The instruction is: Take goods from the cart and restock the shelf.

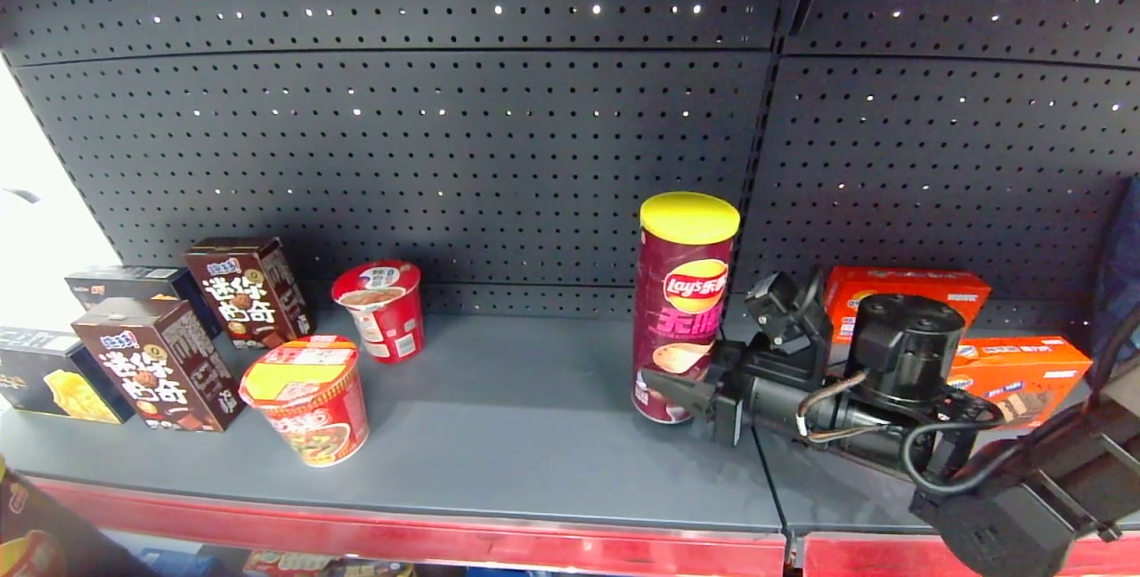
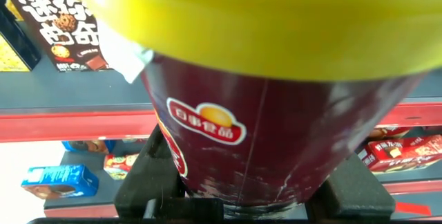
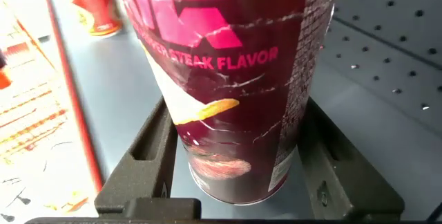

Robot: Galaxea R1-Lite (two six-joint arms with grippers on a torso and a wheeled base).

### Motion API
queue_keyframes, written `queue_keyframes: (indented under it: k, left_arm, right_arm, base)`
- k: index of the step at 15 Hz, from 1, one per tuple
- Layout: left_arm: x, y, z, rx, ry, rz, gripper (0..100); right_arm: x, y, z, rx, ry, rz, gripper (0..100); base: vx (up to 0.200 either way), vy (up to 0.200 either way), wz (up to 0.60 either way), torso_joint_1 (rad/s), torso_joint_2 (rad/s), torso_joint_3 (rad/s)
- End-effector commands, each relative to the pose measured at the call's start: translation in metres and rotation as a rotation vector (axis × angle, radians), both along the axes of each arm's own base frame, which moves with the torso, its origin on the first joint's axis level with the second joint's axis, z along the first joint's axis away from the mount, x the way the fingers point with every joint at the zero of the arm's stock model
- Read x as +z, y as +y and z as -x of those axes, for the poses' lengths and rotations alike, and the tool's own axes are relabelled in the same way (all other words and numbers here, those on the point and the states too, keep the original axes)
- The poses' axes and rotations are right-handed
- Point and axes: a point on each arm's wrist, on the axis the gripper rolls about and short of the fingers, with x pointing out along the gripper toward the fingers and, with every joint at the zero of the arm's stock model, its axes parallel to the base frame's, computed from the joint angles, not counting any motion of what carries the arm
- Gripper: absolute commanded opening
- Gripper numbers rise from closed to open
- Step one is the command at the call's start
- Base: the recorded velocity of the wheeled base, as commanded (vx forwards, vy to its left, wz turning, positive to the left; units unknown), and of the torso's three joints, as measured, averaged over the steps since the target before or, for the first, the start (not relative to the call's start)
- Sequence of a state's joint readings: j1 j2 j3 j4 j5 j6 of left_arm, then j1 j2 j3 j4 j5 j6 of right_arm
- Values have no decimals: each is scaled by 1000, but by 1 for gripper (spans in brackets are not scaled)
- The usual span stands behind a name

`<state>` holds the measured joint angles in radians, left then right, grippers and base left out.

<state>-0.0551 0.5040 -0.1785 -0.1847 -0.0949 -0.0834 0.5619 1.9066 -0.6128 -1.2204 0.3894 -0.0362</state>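
A maroon, yellow-lidded crisp tube (image 1: pixel 684 310) stands on the grey shelf (image 1: pixel 517 408) at the right gripper (image 1: pixel 690 383), which holds it. The left gripper (image 2: pixel 248 179) clamps a second tube (image 2: pixel 276 134).

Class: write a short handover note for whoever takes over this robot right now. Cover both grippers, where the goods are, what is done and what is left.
Right gripper: shut around the base of the standing chips can, which is upright on the shelf between the cup noodles and the orange boxes.
Left gripper: shut on a second chips can, held clear of the shelf.
Done: one can set down, not yet released.
Left: open the right gripper and back out, then shelve the second can, probably beside the first.
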Motion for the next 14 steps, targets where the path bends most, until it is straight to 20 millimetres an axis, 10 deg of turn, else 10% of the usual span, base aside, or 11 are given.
queue_keyframes:
  k: [1,14]
  left_arm:
    - [-2,0,3,1,-12,0,0]
    - [-2,0,5,7,-26,0,0]
  right_arm:
    - [-5,-1,18,23,11,3,0]
    - [-50,3,28,-34,31,11,0]
  base:
    - [0,0,0,0,0,0]
    - [0,0,0,0,0,0]
